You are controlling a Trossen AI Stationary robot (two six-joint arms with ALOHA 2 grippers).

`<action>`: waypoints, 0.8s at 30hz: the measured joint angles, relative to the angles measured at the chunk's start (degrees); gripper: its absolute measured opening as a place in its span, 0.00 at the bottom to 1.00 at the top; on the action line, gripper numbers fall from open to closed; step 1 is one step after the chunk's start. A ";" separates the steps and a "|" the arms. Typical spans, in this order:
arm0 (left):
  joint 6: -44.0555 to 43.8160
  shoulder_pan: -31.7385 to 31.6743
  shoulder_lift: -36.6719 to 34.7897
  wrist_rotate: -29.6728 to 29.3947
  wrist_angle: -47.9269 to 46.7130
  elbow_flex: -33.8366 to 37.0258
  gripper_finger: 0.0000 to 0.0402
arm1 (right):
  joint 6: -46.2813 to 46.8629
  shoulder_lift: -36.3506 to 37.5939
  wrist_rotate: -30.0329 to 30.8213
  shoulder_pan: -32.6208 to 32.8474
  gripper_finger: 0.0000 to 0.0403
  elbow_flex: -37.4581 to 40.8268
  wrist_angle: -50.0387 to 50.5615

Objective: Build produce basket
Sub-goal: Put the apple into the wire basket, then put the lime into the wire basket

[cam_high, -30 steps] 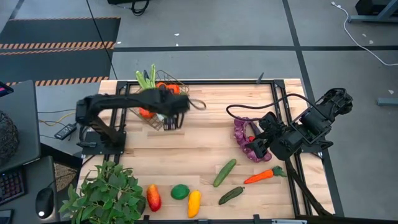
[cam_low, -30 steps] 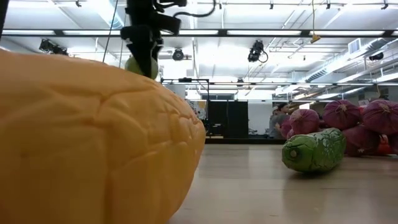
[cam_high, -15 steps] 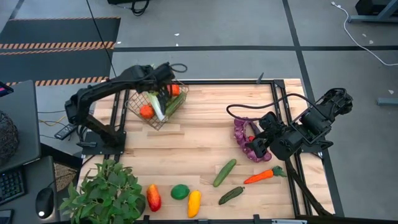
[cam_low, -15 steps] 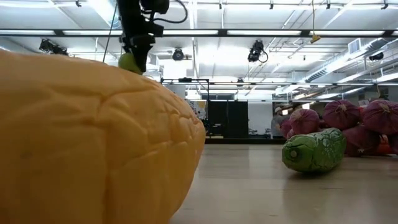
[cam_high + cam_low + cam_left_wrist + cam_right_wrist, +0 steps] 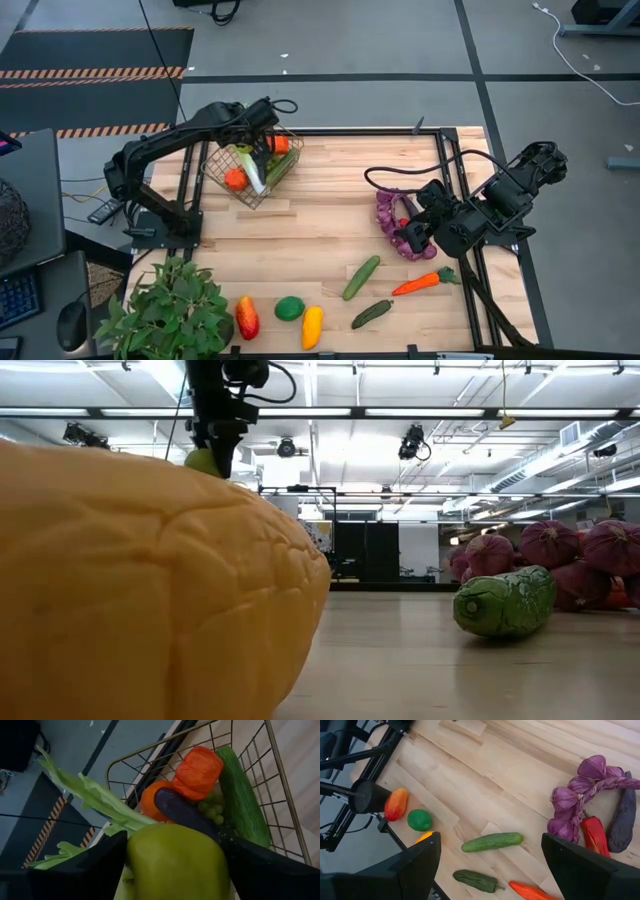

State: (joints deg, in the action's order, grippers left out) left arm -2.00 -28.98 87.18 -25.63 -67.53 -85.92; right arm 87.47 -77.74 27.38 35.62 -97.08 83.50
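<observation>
The wire basket (image 5: 232, 188) stands at the table's far left. It holds celery (image 5: 95, 797), an orange piece (image 5: 200, 770), a dark eggplant (image 5: 185, 812) and a cucumber (image 5: 240, 795). My left gripper (image 5: 260, 135) is above the basket, shut on a green pepper-like piece (image 5: 175, 860), which also shows in the low view (image 5: 203, 460). My right gripper (image 5: 408, 238) is open and empty at the right. It hovers beside a purple braided bunch (image 5: 387, 212). My left gripper pinches the green piece by its two opposite sides (image 5: 135, 865) between its two fingers (image 5: 95, 870). The fingers come from above, pointing down. The piece hangs clear above the basket's contents.
Loose on the near half lie a cucumber (image 5: 362, 277), a dark green piece (image 5: 372, 313), a carrot (image 5: 425, 283), a yellow piece (image 5: 312, 325), a green round piece (image 5: 290, 308) and a red-orange piece (image 5: 247, 317). A leafy plant (image 5: 170, 310) fills the near left corner.
My left gripper, still shut on the green piece, has gone toward the table's far left over the basket, its arm rising. In the last half second it has barely moved. My right arm has kept still.
</observation>
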 joint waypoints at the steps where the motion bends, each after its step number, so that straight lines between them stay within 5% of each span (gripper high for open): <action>1: 0.98 -0.29 0.01 0.37 0.02 -0.01 0.78 | -0.01 -0.02 0.00 0.00 0.86 0.00 -0.07; 7: 4.22 -2.99 0.02 4.99 -0.02 0.01 0.81 | -0.06 -0.02 0.00 0.00 0.86 0.00 -0.08; 12: 6.40 -3.99 0.02 6.34 -0.11 0.01 0.97 | -0.12 0.01 0.00 0.00 0.86 0.00 -0.08; 24: -2.12 -2.14 0.02 6.41 -1.01 0.00 0.97 | -0.67 -0.02 0.00 0.00 0.86 0.00 0.22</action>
State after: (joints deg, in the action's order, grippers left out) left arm -4.13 -31.12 87.20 -19.22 -68.54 -85.92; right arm 86.81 -77.76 27.38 35.62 -97.08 83.72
